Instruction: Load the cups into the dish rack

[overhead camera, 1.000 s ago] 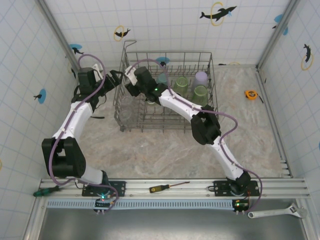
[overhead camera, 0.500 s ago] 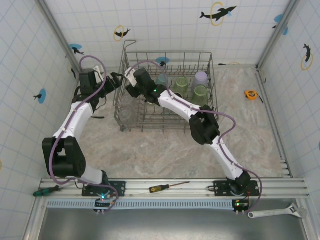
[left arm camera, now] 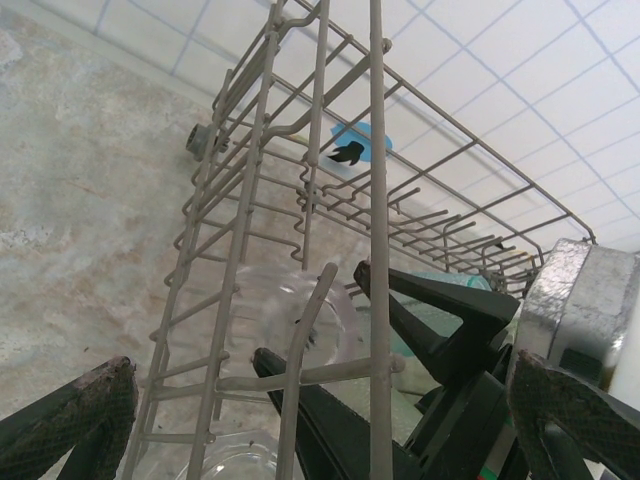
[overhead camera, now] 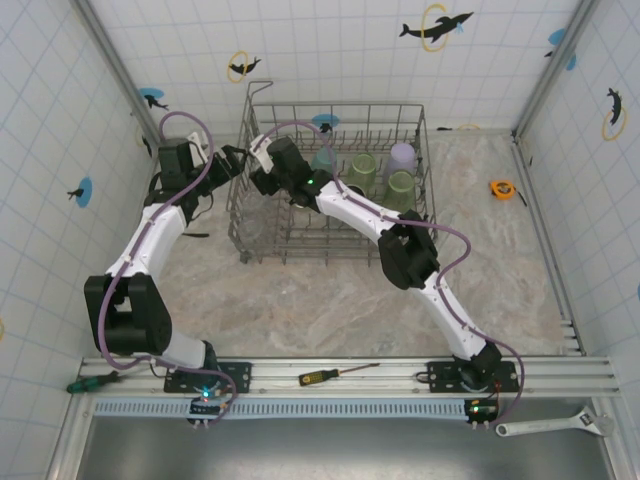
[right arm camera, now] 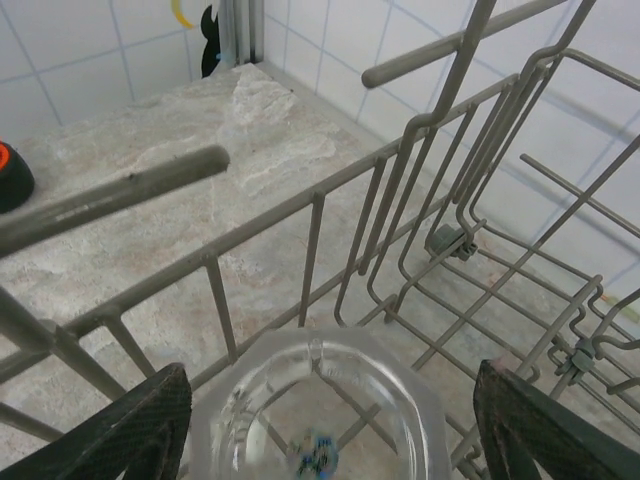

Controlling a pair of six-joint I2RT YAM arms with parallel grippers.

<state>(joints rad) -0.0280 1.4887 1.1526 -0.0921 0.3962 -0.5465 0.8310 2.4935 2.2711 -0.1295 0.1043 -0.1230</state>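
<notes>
Dish rack [overhead camera: 340, 104] wires surround the right gripper [right arm camera: 330, 425]. Its jaws stand spread a little wider than the clear glass [right arm camera: 300, 370] between them, whose base faces the wrist. The left gripper [left arm camera: 320, 420], jaws fully wide, sits just outside the rack's side wall. From above, a pale green cup [overhead camera: 362, 170] and a lavender cup [overhead camera: 402, 155] stand behind the right gripper's wrist.
</notes>
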